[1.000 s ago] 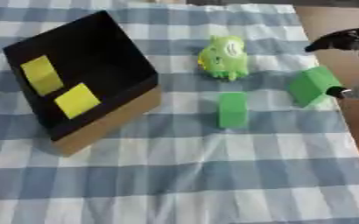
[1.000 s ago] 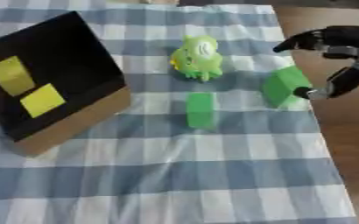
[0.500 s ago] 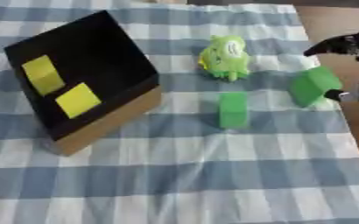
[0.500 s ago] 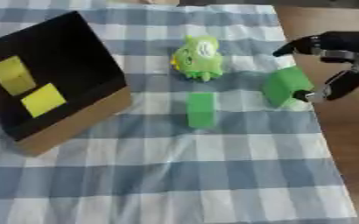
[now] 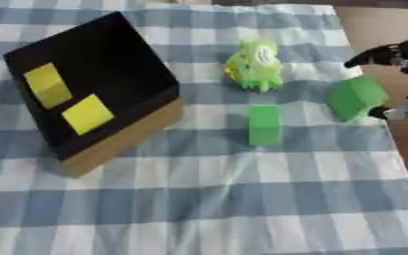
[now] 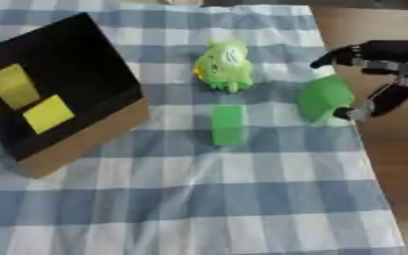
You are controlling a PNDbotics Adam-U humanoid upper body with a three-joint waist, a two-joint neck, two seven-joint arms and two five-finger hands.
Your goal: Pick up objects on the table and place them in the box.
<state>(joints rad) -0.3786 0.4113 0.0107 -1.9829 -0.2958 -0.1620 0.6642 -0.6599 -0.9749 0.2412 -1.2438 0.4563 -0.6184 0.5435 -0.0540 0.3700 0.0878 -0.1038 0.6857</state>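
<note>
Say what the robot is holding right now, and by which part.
Nothing is held yet. The right hand is open around the green block at the table's right edge, fingers above it and thumb at its lower right; actual contact cannot be told.

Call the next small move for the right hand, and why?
Probably close the fingers on the green block. The right hand is open and brackets it at the cloth's right edge, fingers above and thumb below, not yet gripping. The box already holds two yellow pieces.

Right hand [image 5: 397, 59] fingers straddling green block [image 5: 356, 97], box [image 5: 120, 144] left
</note>
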